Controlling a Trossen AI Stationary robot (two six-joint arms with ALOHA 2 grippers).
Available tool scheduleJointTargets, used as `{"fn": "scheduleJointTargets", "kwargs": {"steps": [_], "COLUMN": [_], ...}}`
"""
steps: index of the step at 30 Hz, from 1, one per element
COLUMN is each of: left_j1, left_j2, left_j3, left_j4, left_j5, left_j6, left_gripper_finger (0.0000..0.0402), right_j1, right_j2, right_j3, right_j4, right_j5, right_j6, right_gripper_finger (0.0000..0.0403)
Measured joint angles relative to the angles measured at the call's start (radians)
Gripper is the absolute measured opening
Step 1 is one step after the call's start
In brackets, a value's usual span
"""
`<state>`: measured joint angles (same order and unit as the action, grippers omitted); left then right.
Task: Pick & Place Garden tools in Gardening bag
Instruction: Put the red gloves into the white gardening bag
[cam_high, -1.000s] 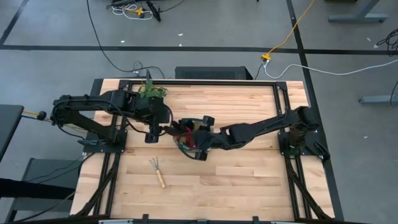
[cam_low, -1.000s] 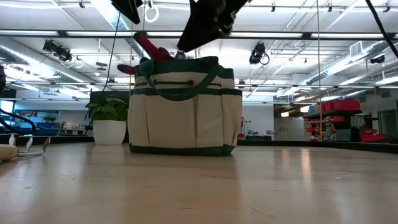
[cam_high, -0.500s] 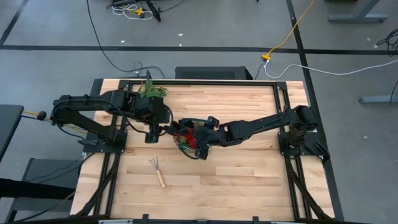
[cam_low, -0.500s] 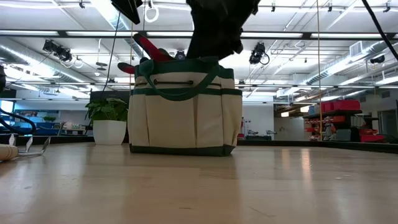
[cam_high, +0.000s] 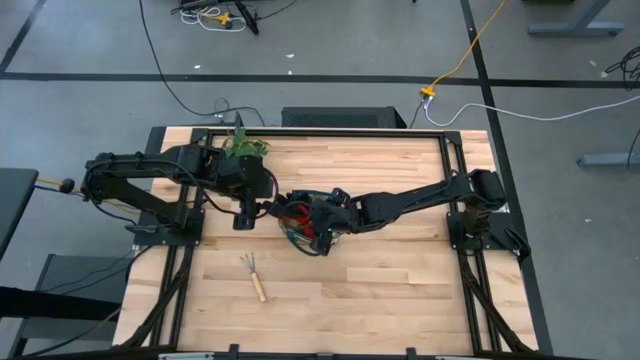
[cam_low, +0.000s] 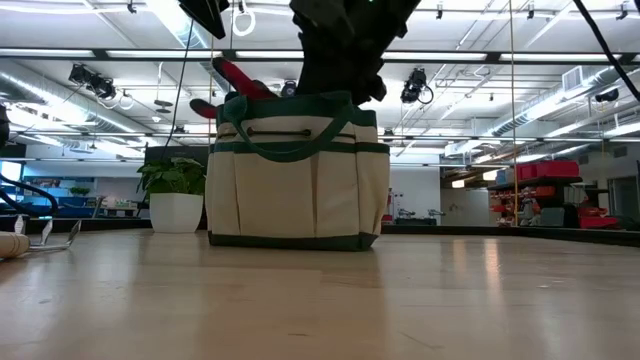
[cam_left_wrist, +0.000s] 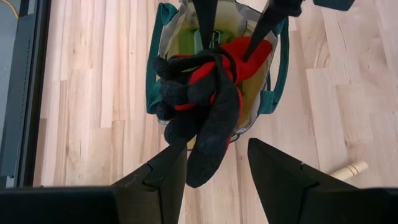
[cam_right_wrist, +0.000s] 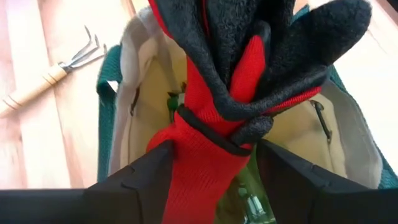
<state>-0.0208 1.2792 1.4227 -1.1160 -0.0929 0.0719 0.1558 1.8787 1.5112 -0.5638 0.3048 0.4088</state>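
The cream gardening bag (cam_high: 305, 228) with dark green trim stands at the table's middle, also in the low view (cam_low: 297, 170). The black-and-red gloves (cam_left_wrist: 205, 106) lie bundled on its open top, and one end sticks up past the rim (cam_low: 240, 78). My left gripper (cam_left_wrist: 217, 158) is open above the bag's left side, with the gloves' black finger end showing between its fingers. My right gripper (cam_right_wrist: 216, 162) is open over the bag, its fingers (cam_left_wrist: 205, 22) on either side of the red cuff (cam_right_wrist: 205, 168). The wooden-handled hand rake (cam_high: 254, 275) lies on the table nearer the front. My left gripper points down over the gloves' black finger end (cam_left_wrist: 208, 162); I cannot tell whether its fingers touch it. My right gripper comes from above with the red cuff (cam_right_wrist: 186, 155) between its fingers; I cannot tell whether the fingers touch it.
A small potted plant (cam_high: 243, 148) stands at the far left of the table, behind my left arm. Something green shows inside the bag (cam_left_wrist: 186, 40). Bare wood lies along the table's front and right of the bag.
My right gripper has moved down onto the gloves. The gloves, the bag and my left arm have kept still.
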Motion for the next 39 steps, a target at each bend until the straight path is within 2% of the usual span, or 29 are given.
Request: {"fn": "scheduleJointTargets", "kwargs": {"steps": [7, 14, 16, 20, 26, 32, 39], "left_j1": [0.000, 0.000, 0.000, 0.000, 0.000, 0.000, 0.000], "left_j2": [0.000, 0.000, 0.000, 0.000, 0.000, 0.000, 0.000], "left_j3": [0.000, 0.000, 0.000, 0.000, 0.000, 0.000, 0.000], "left_j4": [0.000, -0.001, -0.002, -0.003, -0.003, -0.003, -0.005], "left_j5": [0.000, 0.000, 0.000, 0.000, -0.003, -0.018, -0.018], "left_j6": [0.000, 0.000, 0.000, 0.000, 0.001, 0.003, 0.002], "left_gripper_finger": [0.0177, 0.0177, 0.0177, 0.0177, 0.0177, 0.0177, 0.0177], "right_j1": [0.000, 0.000, 0.000, 0.000, 0.000, 0.000, 0.000], "right_j2": [0.033, 0.024, 0.019, 0.017, 0.009, 0.006, 0.006], "right_j3": [0.000, 0.000, 0.000, 0.000, 0.004, 0.088, 0.108], "right_j4": [-0.013, -0.022, -0.038, -0.080, -0.114, -0.244, -0.338], "right_j5": [0.008, 0.016, 0.016, 0.019, 0.035, 0.103, 0.125], "right_j6": [-0.015, -0.062, -0.085, -0.076, -0.099, -0.106, -0.136], "right_gripper_finger": [0.0170, 0.0034, 0.0011, 0.0019, 0.0006, 0.0002, 0.0001]}}
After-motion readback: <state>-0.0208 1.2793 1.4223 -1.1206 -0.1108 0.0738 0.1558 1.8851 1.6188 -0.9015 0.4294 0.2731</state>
